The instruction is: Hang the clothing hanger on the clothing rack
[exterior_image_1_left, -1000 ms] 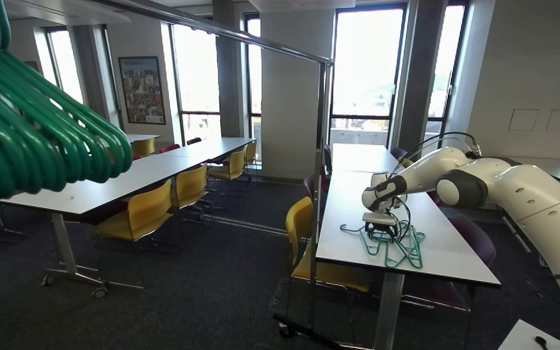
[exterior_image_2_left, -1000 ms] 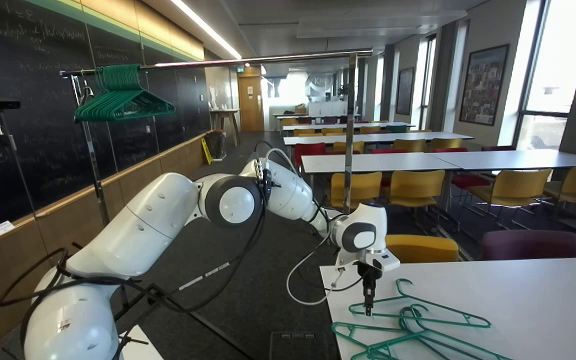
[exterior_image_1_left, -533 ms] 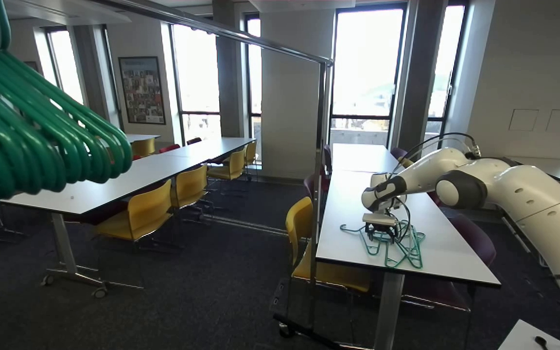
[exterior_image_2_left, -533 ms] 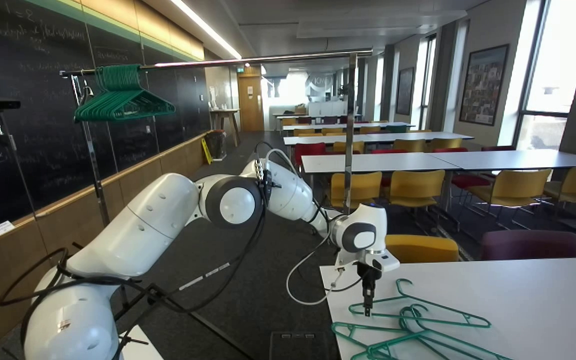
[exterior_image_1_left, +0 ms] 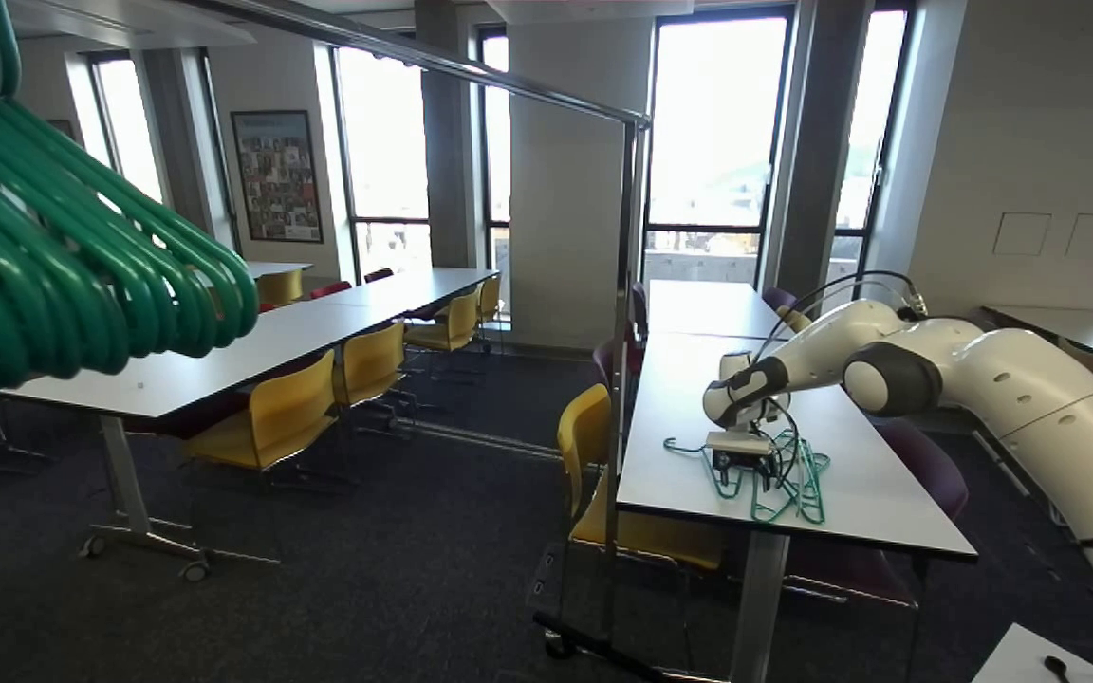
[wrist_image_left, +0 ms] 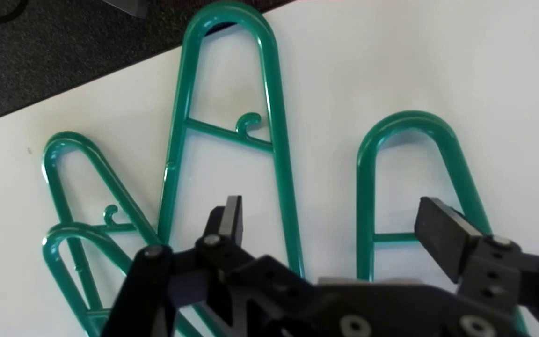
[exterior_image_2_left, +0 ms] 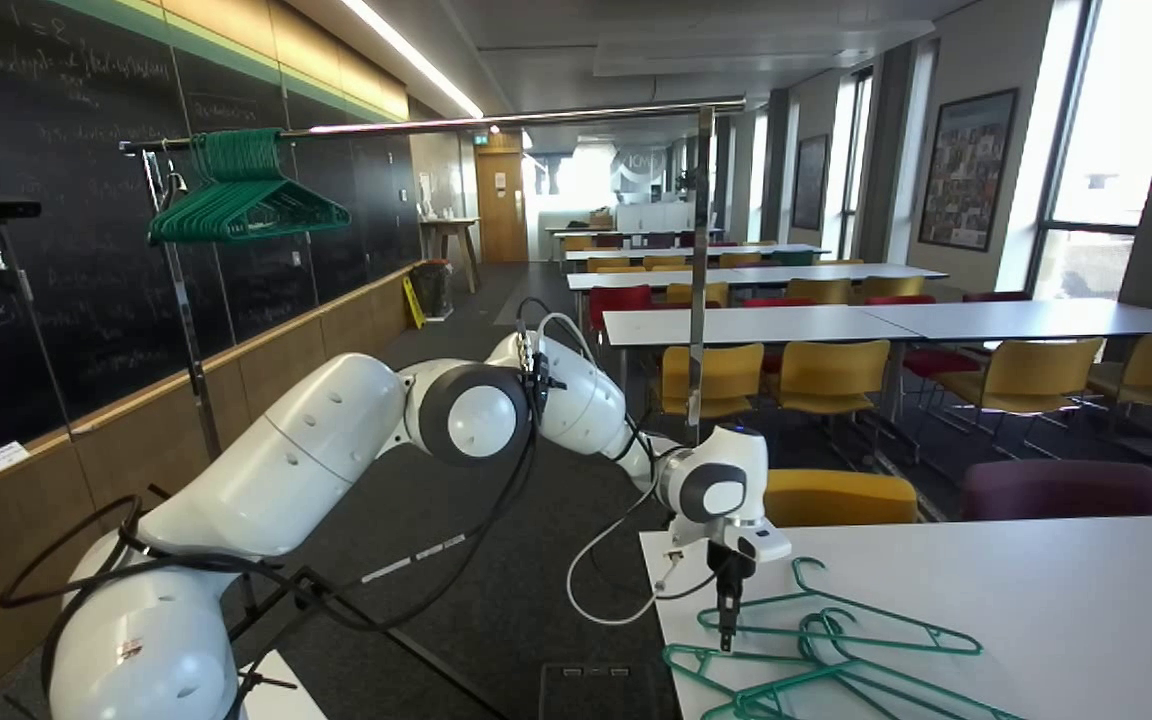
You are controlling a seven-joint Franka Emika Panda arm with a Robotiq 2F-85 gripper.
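Note:
Several thin green hangers lie on the white table [exterior_image_2_left: 1066, 580]. The wrist view shows the rounded ends of a middle hanger [wrist_image_left: 282, 135], a right hanger [wrist_image_left: 365, 210] and overlapping left hangers [wrist_image_left: 59, 192]. My gripper [wrist_image_left: 332, 203] is open and empty. One side wire each of the middle and right hangers runs between its fingers, seen from above. In an exterior view the gripper [exterior_image_2_left: 727, 640] points down low over the hangers; whether it touches them I cannot tell. The clothing rack's grey top bar [exterior_image_2_left: 536, 118] shows in both exterior views [exterior_image_1_left: 509, 80], high above the table.
A bunch of green hangers [exterior_image_2_left: 246, 215] hangs at one end of the rack bar. The rack's upright [exterior_image_1_left: 622, 304] stands beside the table. A yellow chair [exterior_image_2_left: 841, 497] and a purple chair [exterior_image_2_left: 1061, 490] stand at the table's edge.
The arm stays almost still at first, then the gripper moves down towards the hangers and slightly left in an exterior view. The hangers have not moved.

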